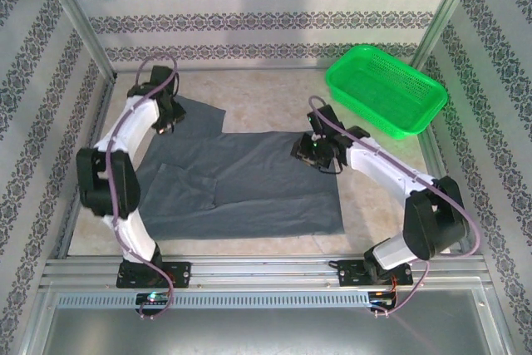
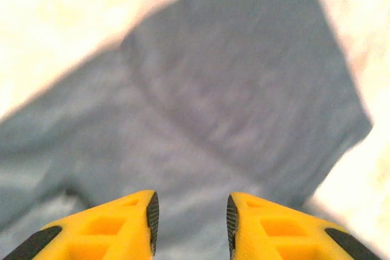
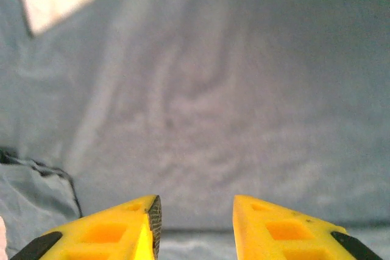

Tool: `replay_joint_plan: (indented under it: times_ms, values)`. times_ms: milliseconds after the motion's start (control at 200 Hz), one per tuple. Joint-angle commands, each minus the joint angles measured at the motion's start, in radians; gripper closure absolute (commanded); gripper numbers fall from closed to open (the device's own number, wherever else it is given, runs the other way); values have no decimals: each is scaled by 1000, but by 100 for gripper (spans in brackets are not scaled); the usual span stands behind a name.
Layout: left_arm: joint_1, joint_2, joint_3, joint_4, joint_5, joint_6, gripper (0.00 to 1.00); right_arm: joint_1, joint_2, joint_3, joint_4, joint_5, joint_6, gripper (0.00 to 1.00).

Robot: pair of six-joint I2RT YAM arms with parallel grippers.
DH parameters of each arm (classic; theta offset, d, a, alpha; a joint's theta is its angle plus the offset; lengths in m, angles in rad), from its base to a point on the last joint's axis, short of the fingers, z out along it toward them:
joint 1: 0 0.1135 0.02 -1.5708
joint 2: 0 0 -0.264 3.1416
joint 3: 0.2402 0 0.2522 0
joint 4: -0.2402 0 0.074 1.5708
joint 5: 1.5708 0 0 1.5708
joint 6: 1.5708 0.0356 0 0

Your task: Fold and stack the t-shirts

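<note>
A dark slate-grey t-shirt (image 1: 249,184) lies spread flat on the table, one sleeve reaching toward the far left. My left gripper (image 1: 169,119) hovers over that sleeve (image 2: 244,89); its yellow fingers (image 2: 131,223) stand apart with only cloth seen beyond the gap. My right gripper (image 1: 314,149) is over the shirt's far right edge. Its fingers (image 3: 131,226) are also apart, nothing between them, grey fabric (image 3: 213,108) below.
A bright green mesh basket (image 1: 385,89) sits at the far right corner. Patterned walls and metal posts close in the table on three sides. Bare pale tabletop (image 1: 266,106) shows beyond the shirt and along its right side.
</note>
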Motion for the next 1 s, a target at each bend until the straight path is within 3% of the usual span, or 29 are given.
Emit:
replay_joint_plan:
  times_ms: [0,170,345,560,994]
  values:
    - [59,182,175,2,-54,114,64,1,68,129,50,38,-155,60]
    - [100,408,430,72,-76,193,55,-8,109,237,44,29,-169,58]
    - [105,567,586,171,-76,240,46,-9,53,183,55,40,-129,58]
    - [104,692,680,235,-27,187,41,-15,-35,85,52,61,-99,58]
    - [66,796,763,91,32,146,42,-40,-53,2,99,26,-88,58]
